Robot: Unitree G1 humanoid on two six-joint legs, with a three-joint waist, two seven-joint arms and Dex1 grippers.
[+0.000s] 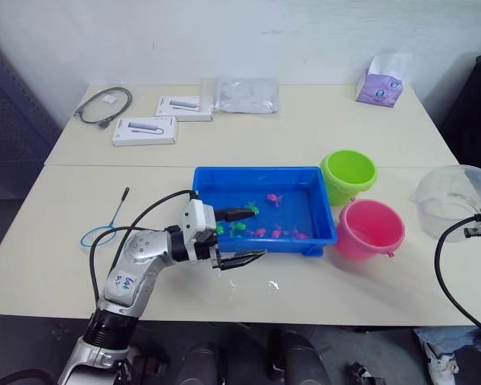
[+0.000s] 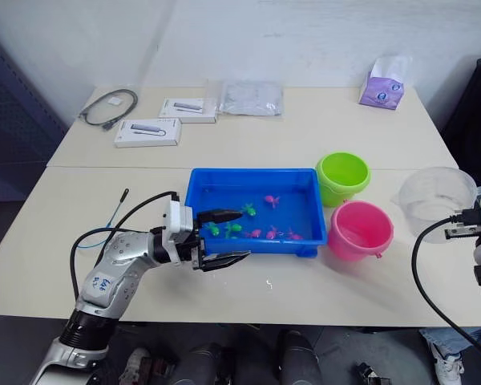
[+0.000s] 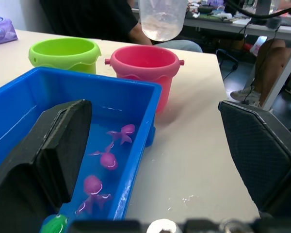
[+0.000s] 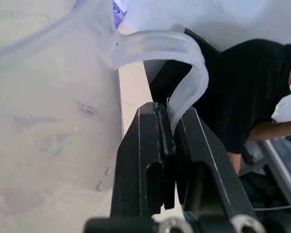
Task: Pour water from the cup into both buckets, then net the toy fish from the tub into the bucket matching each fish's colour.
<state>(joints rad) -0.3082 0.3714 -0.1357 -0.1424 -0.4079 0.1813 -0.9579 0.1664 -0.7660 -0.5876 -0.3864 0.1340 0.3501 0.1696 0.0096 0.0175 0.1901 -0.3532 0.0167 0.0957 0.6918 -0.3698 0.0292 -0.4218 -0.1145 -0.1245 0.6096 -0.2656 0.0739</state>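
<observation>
Looking down and forward from head height in both eye views, sharing the blue tub (image 1: 262, 207) and both buckets. Peering low along the table in the left wrist view, close over the tub's rim toward the pink bucket (image 3: 144, 66). Pressing close against the cup (image 4: 48, 116) in the right wrist view.

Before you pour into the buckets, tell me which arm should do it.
Right. The right gripper is shut on the cup's handle, holding it off the table beside the pink bucket and green bucket. The left gripper is open, holding nothing, at the blue tub's near corner.
</observation>
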